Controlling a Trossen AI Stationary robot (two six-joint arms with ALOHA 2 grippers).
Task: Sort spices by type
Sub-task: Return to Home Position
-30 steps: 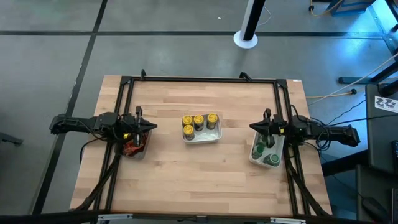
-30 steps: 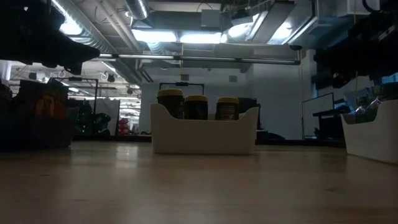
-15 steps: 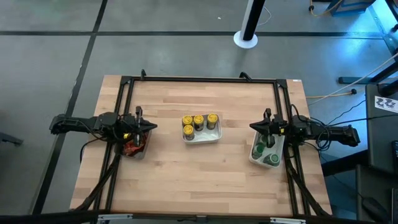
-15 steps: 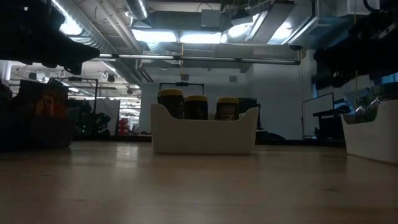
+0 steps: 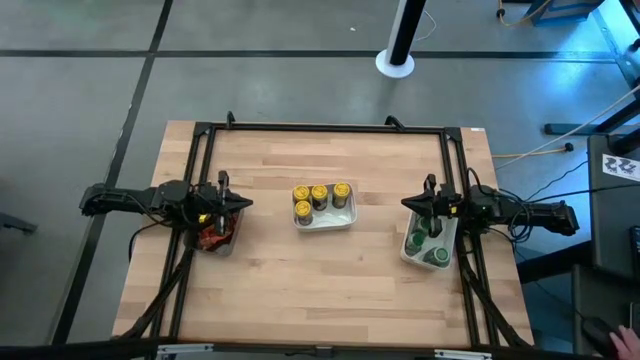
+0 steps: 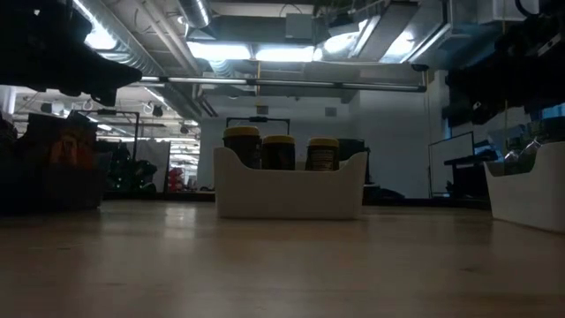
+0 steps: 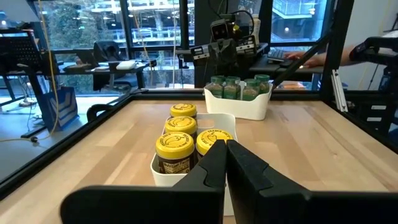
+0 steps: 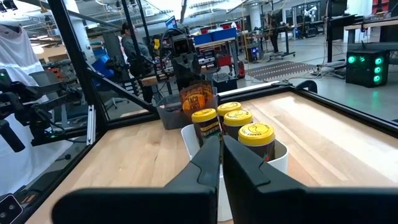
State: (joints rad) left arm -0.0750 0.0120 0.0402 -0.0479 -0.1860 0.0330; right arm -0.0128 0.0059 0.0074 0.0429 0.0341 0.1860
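The left hand [image 5: 244, 203] is pinched fully closed with nothing between its fingers. It hangs near the left edge of the table [image 5: 330, 285] and points toward the middle. Its own camera shows the two dark fingers [image 7: 214, 158] meeting tip to tip. Just beside it stands the grey bin [image 5: 228, 247], which holds the red-orange packets [image 5: 211, 238].

The right hand [image 5: 405, 203] is likewise closed and empty, its fingers [image 8: 208, 155] pressed together. It sits near the right edge and faces inward. Close beside it is the right white tray [image 5: 406, 256], which sits at that edge and carries the green-lidded jars [image 5: 430, 250].

Between the two hands, about mid-table, the middle white tray [image 5: 326, 223] holds four yellow-lidded jars [image 5: 319, 192], all upright.

The table is pale butcher-block wood, bare apart from these three containers. A black frame [image 5: 320, 128] runs along its edges.

Around it lies a grey floor [image 5: 280, 85] crossed by dark lines. The round white base of a post [image 5: 396, 63] stands past the far edge.

From table height, a ceiling [image 6: 265, 35] of ducts and bright strip lights shows. In the right wrist view a person [image 8: 131, 43] stands among desks.
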